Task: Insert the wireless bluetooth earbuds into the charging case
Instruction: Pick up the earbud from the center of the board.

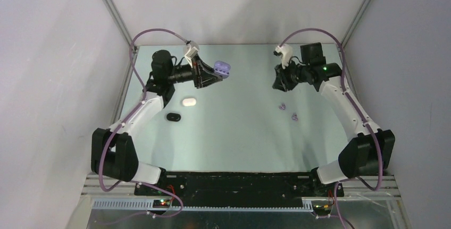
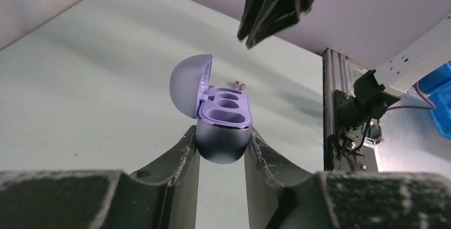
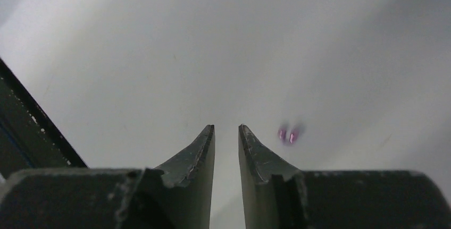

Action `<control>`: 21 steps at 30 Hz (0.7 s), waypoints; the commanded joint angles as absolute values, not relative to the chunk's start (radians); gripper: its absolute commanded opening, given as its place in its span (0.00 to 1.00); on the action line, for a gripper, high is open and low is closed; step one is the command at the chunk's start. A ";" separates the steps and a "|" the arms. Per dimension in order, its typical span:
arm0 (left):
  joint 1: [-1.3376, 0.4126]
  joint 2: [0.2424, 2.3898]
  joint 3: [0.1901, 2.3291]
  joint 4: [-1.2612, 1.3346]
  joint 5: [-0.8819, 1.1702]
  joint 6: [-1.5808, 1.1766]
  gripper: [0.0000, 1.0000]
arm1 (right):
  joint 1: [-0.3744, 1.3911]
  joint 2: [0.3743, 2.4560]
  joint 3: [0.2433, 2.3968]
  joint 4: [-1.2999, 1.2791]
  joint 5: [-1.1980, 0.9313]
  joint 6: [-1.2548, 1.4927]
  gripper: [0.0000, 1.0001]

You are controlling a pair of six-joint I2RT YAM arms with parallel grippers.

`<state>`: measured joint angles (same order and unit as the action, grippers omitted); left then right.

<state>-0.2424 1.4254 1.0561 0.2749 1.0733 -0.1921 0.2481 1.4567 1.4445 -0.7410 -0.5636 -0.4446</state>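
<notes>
Though it looks tiny overhead, left wrist shows lavender case (image 2: 223, 133) open.

The lavender charging case (image 2: 223, 133) is up off the table, sitting upright, its rounded bottom pinched between the left gripper (image 2: 222, 152) fingers. The lid's flipped open to the left and the wells are empty. The lavender earbuds (image 1: 282, 105) are tiny specks lying loose on the table right of centre, well apart from the case.
</notes>
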 commanded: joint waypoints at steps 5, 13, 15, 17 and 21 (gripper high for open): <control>-0.237 1.333 1.026 0.375 1.017 -0.288 0.00 | 0.111 1.452 1.210 -0.788 -0.383 -0.125 0.23; -0.235 1.314 1.016 0.332 0.992 -0.260 0.00 | 0.098 1.526 1.152 -0.694 -0.366 -0.112 0.22; -0.235 1.314 1.015 0.338 0.992 -0.260 0.00 | 0.112 1.548 1.152 -0.668 -0.375 -0.116 0.22; -0.233 1.314 1.016 0.338 0.994 -0.260 0.00 | 0.144 1.568 1.158 -0.657 -0.404 -0.191 0.21; -0.227 1.310 1.024 0.316 0.998 -0.241 0.00 | 0.243 1.589 1.199 -0.732 -0.484 -0.572 0.24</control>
<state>-0.2405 1.3537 1.0264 0.3264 0.9993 -0.2615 0.1490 1.5776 1.1477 -0.7033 -0.3981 -0.2272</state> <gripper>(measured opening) 0.347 0.231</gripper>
